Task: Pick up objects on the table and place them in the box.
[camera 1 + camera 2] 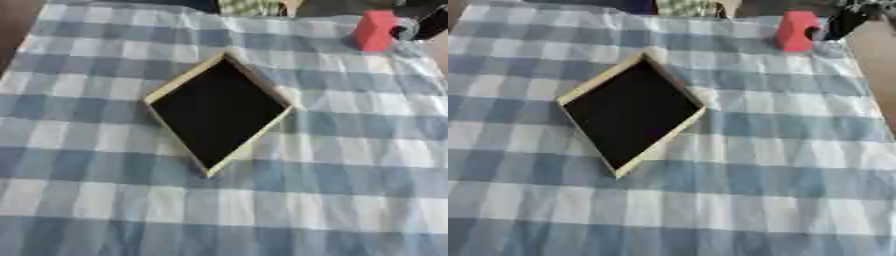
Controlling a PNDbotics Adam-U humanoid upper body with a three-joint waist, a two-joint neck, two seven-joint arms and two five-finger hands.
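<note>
A red block (795, 31) stands upright on the blue-and-white checked tablecloth near the far right corner. A black thing with a silver part comes in from the upper right corner and is right against the block's right side. The box (597, 80) lies in the middle of the table, turned like a diamond. It has a tan rim and a black inside with nothing in it. The box is well to the left of the block and nearer to me. My hands are out of sight.
The tablecloth (332, 200) covers the whole table. The table's right edge (866, 75) runs just beside the red block, with brown floor beyond it. A green checked fabric (249, 6) shows at the far edge.
</note>
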